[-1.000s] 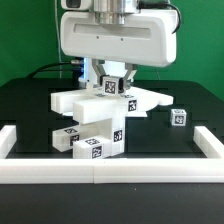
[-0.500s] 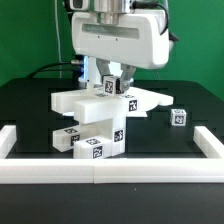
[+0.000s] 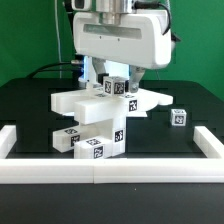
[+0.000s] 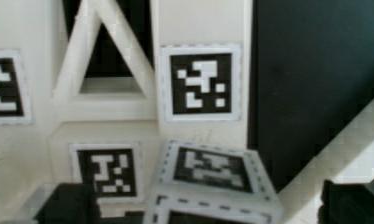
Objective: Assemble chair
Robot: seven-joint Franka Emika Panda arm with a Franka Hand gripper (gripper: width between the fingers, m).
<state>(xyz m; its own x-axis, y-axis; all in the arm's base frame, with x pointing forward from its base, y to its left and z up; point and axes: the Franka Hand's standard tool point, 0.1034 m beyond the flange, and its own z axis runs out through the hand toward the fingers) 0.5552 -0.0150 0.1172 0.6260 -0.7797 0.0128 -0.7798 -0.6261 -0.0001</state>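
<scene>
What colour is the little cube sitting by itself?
The cube is white with black-and-white markings, clearest in exterior view.

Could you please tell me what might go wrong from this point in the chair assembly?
1. The end effector hangs right at the tagged block atop the chair. Whether it grips the block is unclear, so lifting away could drag the block out of place.
2. The lower blocks look unevenly stacked, and a nudge from above might shift them.
3. The small cube lies apart on the exterior view's right, where a wide sweep could knock it.
</scene>
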